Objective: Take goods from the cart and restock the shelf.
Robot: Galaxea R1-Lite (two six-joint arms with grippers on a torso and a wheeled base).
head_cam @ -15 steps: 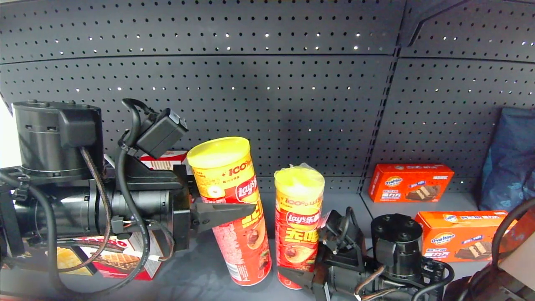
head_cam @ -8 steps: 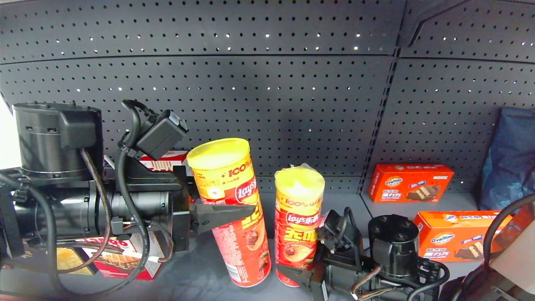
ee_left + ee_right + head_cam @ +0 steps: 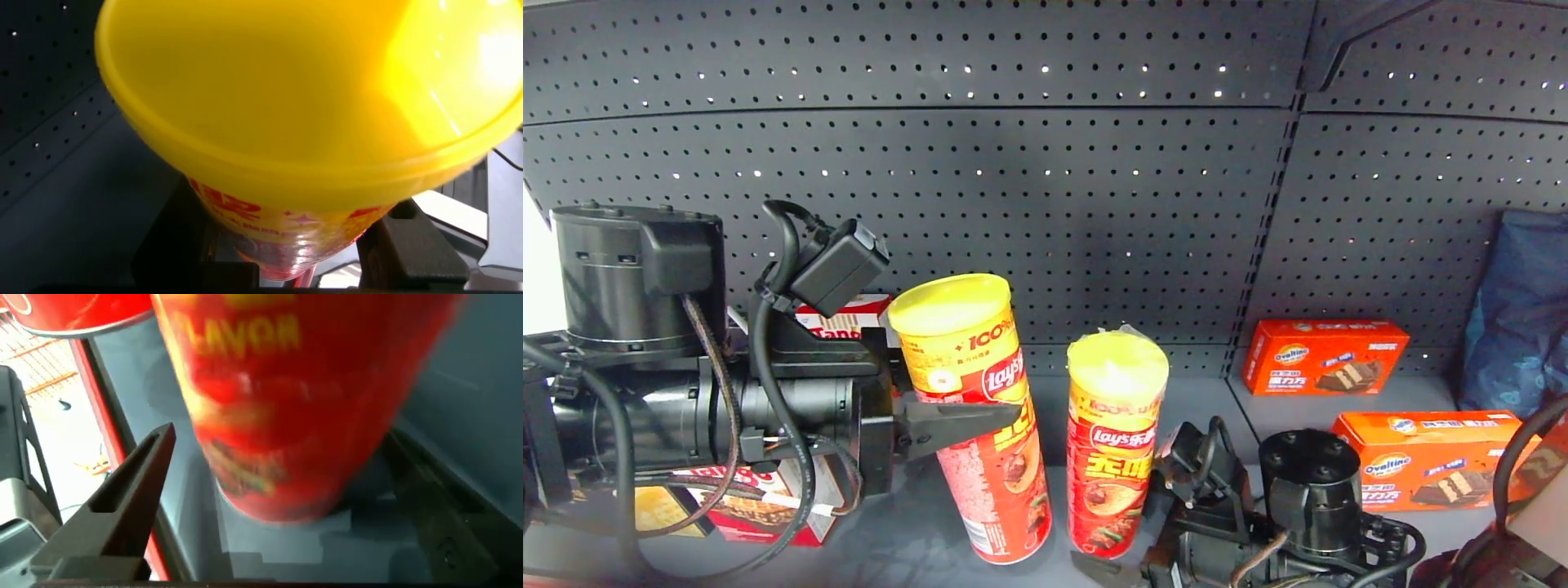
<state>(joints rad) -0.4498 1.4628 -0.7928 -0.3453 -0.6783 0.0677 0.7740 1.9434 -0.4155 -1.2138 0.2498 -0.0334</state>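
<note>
Looking down from the head camera, we have two yellow-lidded chip cans side by side on the grey shelf point(image 3: 1225, 400), in front of the perforated back panel point(image 3: 1054, 204). The left gripper point(image 3: 980, 416) comes in from the side and is clamped round the middle of the left chip can point(image 3: 968, 367). One dark finger point(image 3: 956, 423) lies across the front of the label and the other is hidden behind the can. That can leans a little, its lid toward the left, and we cannot tell whether its base touches the shelf. From the left wrist we see its yellow lid point(image 3: 302, 98) from above, with the body pinched between the two fingers point(image 3: 176, 237). Just beside it stands the right chip can point(image 3: 1115, 441), close to upright on the shelf. Down at its base is the right gripper point(image 3: 278, 457), jaws spread wide, one finger point(image 3: 122, 498) on each side of the can with a gap showing on both sides, so it has hold of nothing. Off to the right lie two orange wafer boxes point(image 3: 1323, 355), one behind the other, with a blue bag point(image 3: 1519, 310) at the far edge. Behind the left arm we spot a red-and-white waffle box point(image 3: 760, 506) lying flat.
</note>
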